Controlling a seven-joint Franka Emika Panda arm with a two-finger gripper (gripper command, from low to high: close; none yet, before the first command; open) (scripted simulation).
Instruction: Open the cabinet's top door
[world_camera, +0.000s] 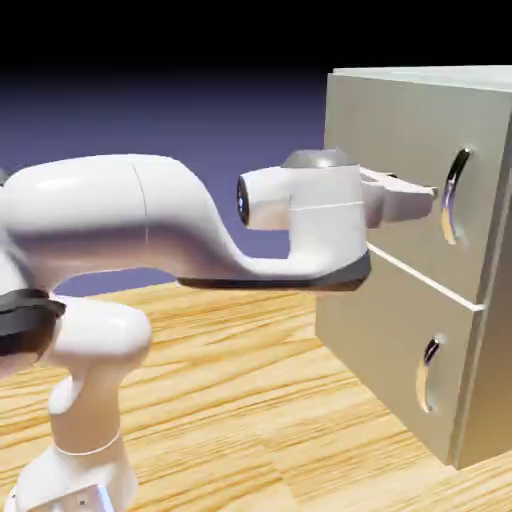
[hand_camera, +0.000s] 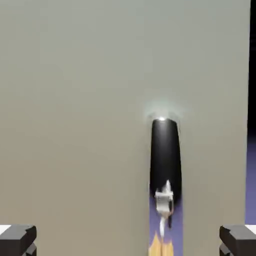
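Handle (hand_camera: 165, 155) (curved, chrome) between the open pincer's (hand_camera: 128, 241) fingertips in hand view

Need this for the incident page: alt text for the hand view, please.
Open claw facing the curved chrome handle on a flat grey-beige cabinet door; the handle, right of centre, reflects black, blue-violet and wood tones.

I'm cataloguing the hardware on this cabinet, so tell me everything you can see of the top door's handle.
The top door's handle is a single upright, outward-curving bar, glossy like chrome, with dark and bright reflections. It is mounted on the top door, near its outer side edge. The gripper is open before it; whether a fingertip touches it, I cannot tell.
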